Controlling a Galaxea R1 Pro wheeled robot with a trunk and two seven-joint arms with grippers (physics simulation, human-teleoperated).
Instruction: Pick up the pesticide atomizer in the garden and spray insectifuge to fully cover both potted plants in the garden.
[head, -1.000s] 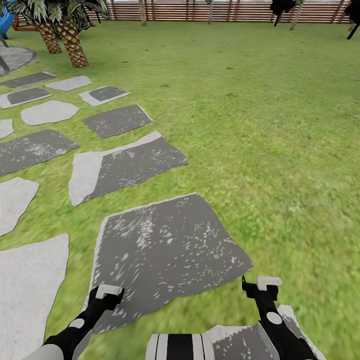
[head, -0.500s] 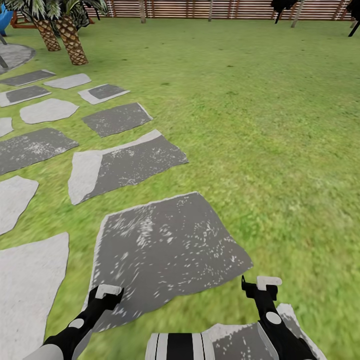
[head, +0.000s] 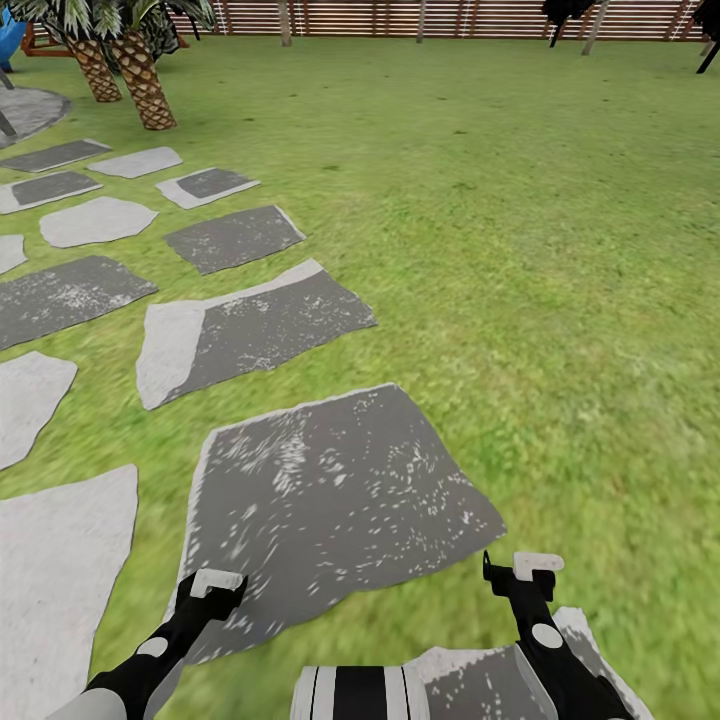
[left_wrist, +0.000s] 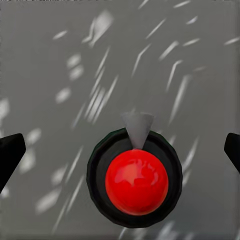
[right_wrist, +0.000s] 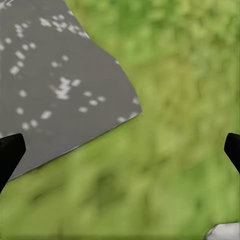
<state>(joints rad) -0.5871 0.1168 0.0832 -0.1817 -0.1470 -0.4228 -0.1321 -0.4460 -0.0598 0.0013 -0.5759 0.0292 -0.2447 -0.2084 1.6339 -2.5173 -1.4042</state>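
— Pesticide atomizer, position?
— Judged to be this red-domed, dark-collared pesticide atomizer on the dark grey stepping stone, centred under the left tool.
— Tools?
— Both spread wide, right tool empty. Descend straight; close on the collar.

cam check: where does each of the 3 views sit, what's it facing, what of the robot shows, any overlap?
Head: on the head, looking forward and down over lawn, stepping stones, palms, fence; both arms, left gripper, right gripper.
Left wrist: straight down at grey stone, a red ball in a dark ring; dark fingertips.
Right wrist: down at stone edge and grass; fingertips.
Shared: stone, grass.
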